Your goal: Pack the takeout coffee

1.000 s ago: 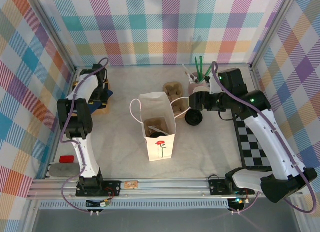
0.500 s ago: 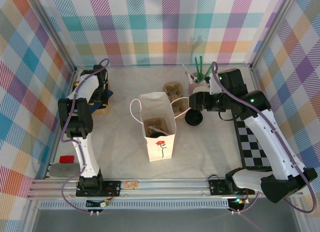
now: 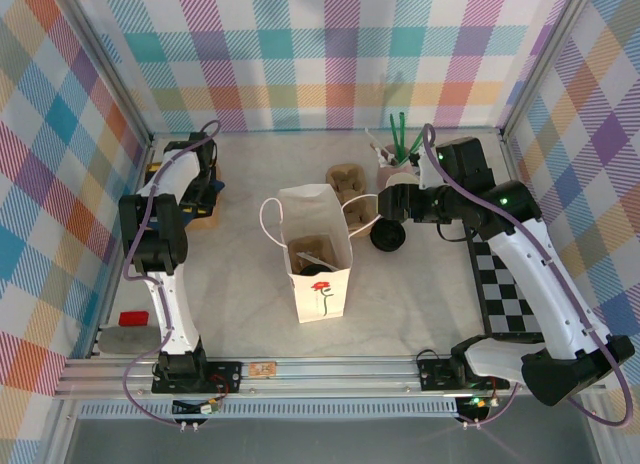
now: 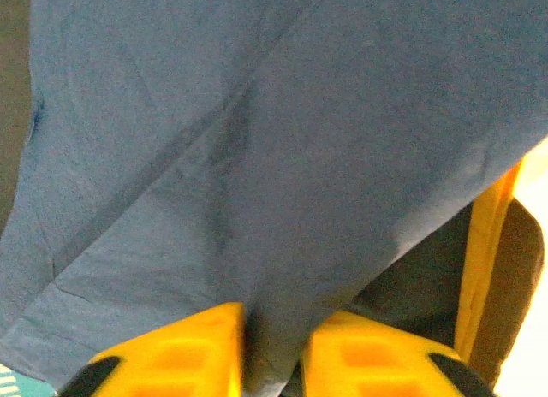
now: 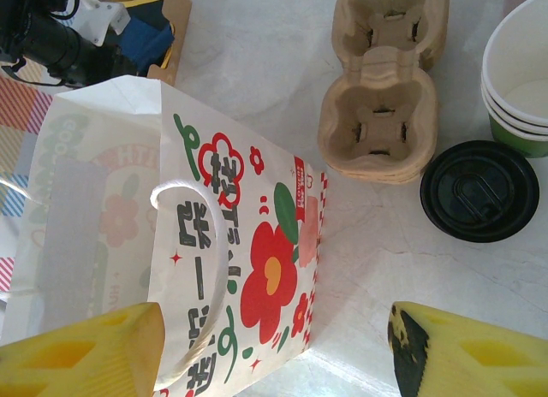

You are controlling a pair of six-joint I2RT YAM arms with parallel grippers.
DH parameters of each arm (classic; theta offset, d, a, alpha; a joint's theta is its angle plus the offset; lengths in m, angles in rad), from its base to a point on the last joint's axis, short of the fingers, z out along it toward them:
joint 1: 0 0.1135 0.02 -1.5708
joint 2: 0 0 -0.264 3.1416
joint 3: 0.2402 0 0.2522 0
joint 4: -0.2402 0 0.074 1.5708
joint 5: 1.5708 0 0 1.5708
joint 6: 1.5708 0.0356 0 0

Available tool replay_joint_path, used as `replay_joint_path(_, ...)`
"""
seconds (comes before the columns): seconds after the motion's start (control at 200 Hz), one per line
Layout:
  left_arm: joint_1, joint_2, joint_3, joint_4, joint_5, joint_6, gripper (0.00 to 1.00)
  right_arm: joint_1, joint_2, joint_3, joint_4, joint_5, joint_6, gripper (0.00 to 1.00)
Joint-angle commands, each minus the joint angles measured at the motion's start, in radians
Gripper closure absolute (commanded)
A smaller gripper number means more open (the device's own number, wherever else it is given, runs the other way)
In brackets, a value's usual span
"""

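Left hand (image 4: 272, 328) pinching, right hand (image 5: 274, 337) hanging open.
The left arm is bent toward the far-left corner, its grip nearly closed on a fold of blue paper sheet (image 4: 300, 140). The right arm reaches left, jaws wide and empty over the white flowered paper bag (image 5: 214, 226). Right of it a round black plastic lid (image 5: 479, 190) sits on the counter (image 3: 420, 294); no green cup stands beneath.

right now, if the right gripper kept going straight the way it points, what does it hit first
Probably the white paper bag, near its rope handle, though depth is hard to judge.
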Motion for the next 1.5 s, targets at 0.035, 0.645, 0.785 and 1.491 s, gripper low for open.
replay_joint_path(0.035, -0.015, -0.01, 0.022, 0.005, -0.04, 0.001, 0.91, -0.001, 0.0, 0.002, 0.022, 0.0, -0.014, 0.3)
replay_joint_path(0.645, -0.015, -0.169, 0.264, -0.132, 0.085, -0.029, 1.0, -0.001, -0.013, -0.001, 0.025, 0.006, -0.02, 0.31)
replay_joint_path(0.785, -0.016, -0.219, 0.299, -0.155, 0.164, -0.049, 1.0, -0.001, -0.025, -0.012, 0.024, 0.012, -0.019, 0.31)
replay_joint_path(1.491, -0.089, -0.416, 0.595, -0.053, 0.852, -0.332, 1.0, -0.001, -0.074, -0.012, 0.015, 0.028, 0.01, 0.31)
